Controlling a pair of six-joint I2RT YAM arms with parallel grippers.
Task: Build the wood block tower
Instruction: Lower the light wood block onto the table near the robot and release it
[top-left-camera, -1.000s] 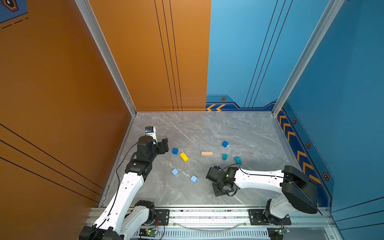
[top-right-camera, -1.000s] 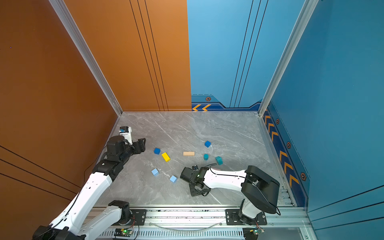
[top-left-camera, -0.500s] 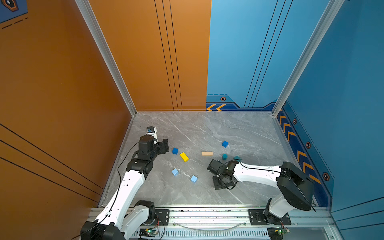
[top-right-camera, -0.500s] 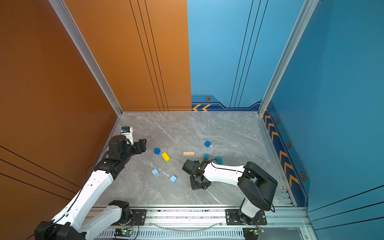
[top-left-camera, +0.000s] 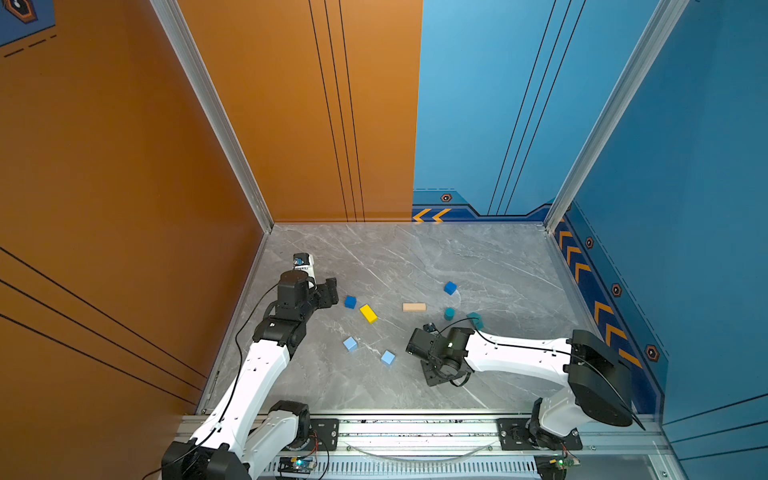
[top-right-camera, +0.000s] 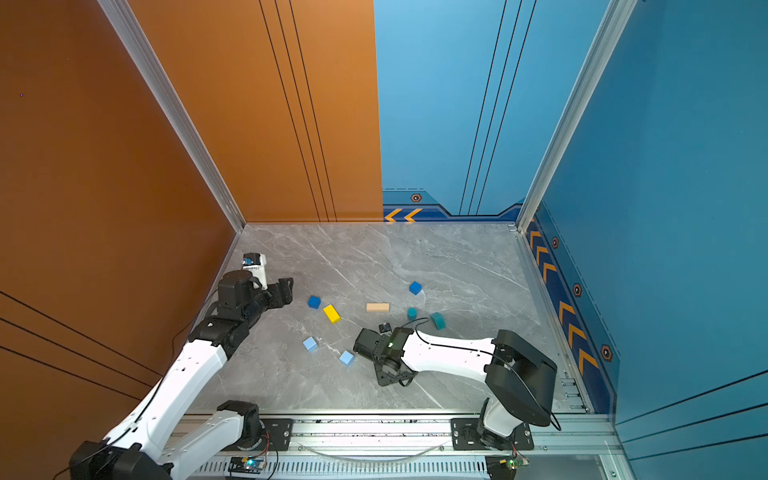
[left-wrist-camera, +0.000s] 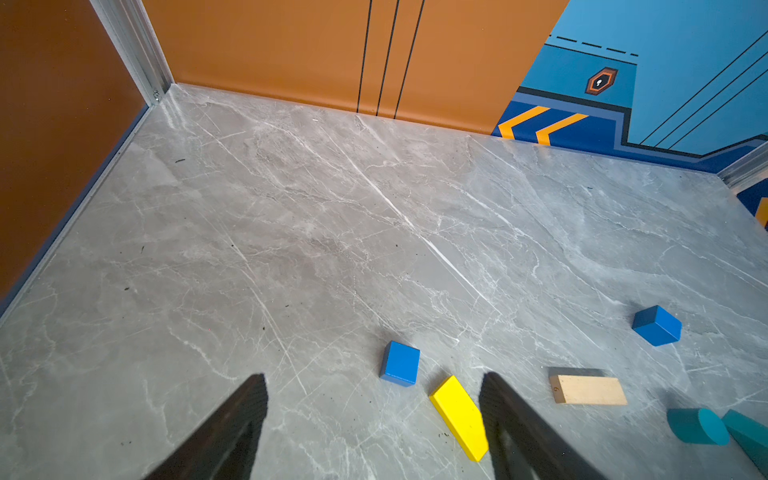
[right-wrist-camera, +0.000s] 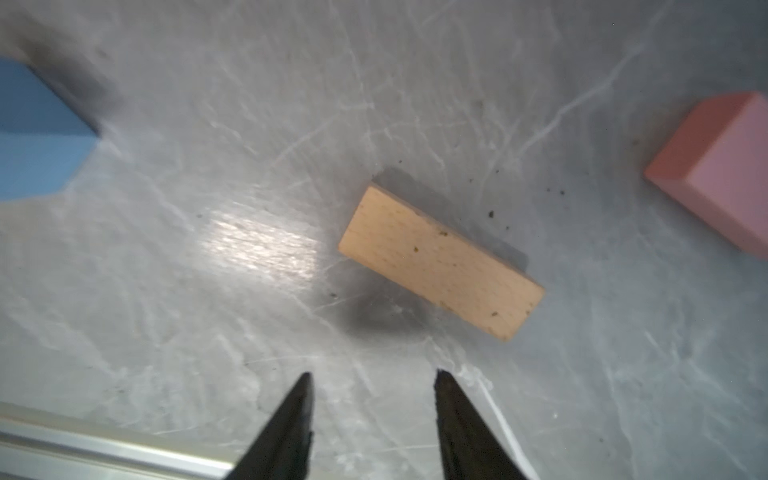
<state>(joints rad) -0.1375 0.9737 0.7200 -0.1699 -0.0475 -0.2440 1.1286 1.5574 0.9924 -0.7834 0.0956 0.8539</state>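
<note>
Your right end effector (right-wrist-camera: 372, 374) stands open, empty. The tan plank (right-wrist-camera: 441, 262) lies just beyond its tips, long axis skewed to the jaw line.

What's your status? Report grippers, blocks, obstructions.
Left gripper open, empty. Right gripper open, empty, tan plank just ahead. Wood blocks scattered, none stacked. Path to plank clear.
</note>
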